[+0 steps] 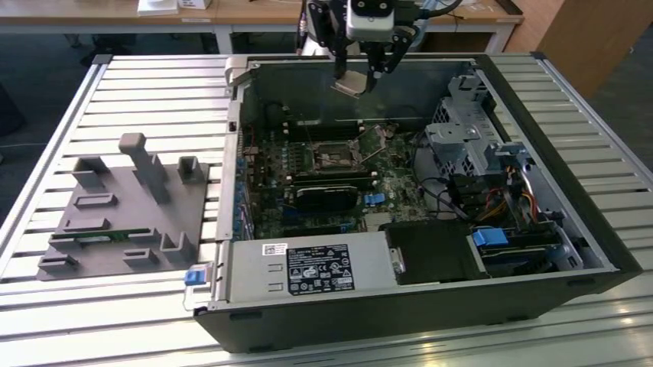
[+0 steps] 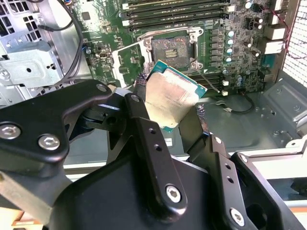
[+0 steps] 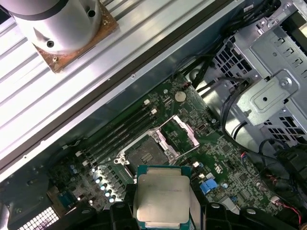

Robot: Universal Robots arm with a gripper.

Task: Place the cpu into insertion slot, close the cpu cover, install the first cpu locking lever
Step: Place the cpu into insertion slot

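The black two-fingered gripper point(image 2: 169, 103) is clamped on the cpu point(image 2: 170, 96), a small flat square chip with a pale silver-grey metal face and a green rim. Its fingers point(image 2: 139, 103) pinch two opposite edges, and the chip sits tilted between them. It hangs in the air above the insertion slot point(image 3: 144, 153), a small square socket with a dark centre and a thin silvery rim. In the exterior view it is offset toward the far wall of the open black computer case point(image 1: 429, 317). Just beside that slot the cpu cover point(image 3: 184, 136), a thin silvery metal frame with a large window, stands flipped open, so the socket lies bare. The chip looks light, thin and stiff with a smooth, slippery face. Its underside and the socket contacts are likely delicate, so the bare edges seem the right hold. Faint marks on the chip face and the print on the white label point(image 1: 316, 269) on the grey box, well apart from the slot, are too fine to read.
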